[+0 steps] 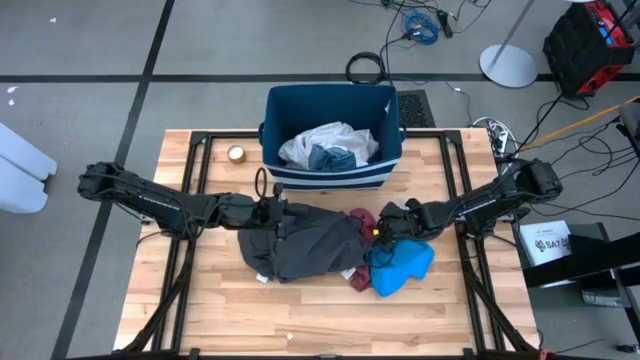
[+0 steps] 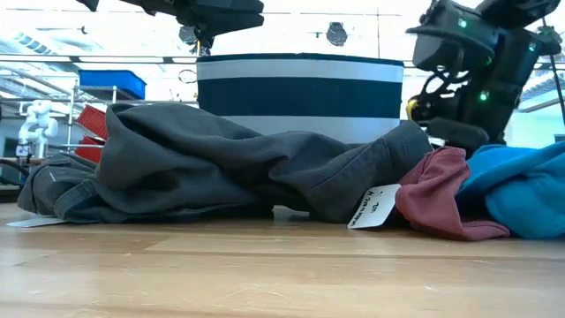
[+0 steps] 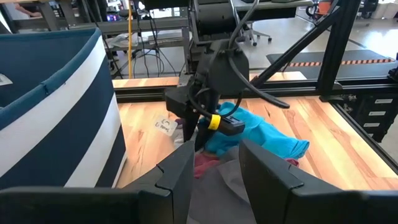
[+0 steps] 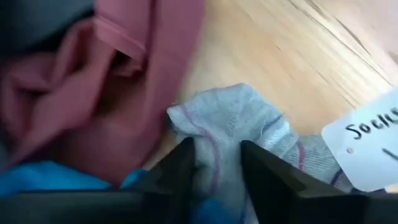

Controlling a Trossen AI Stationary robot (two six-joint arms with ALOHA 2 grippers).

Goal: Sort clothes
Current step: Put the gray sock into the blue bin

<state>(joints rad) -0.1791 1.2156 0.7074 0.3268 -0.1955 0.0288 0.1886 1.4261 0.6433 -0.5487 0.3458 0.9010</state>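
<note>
A large dark grey garment lies crumpled at the table's middle, with a maroon piece and a bright blue piece to its right. My left gripper is open above the grey garment's left part. My right gripper is open and points down between the maroon and blue pieces. Its fingers stand on either side of a small pale grey sock with a white tag. A white garment and a blue-grey piece lie in the bin. My right gripper comes at the sock from above, with a fold of the sock between its two fingers. The sock lies on the table beside the maroon piece. I cannot tell whether the fingers touch it.
The dark blue bin with white stripes stands at the table's far middle. A small roll lies left of the bin. Bare wood runs along the near edge. A white tag hangs from the grey garment's right end.
</note>
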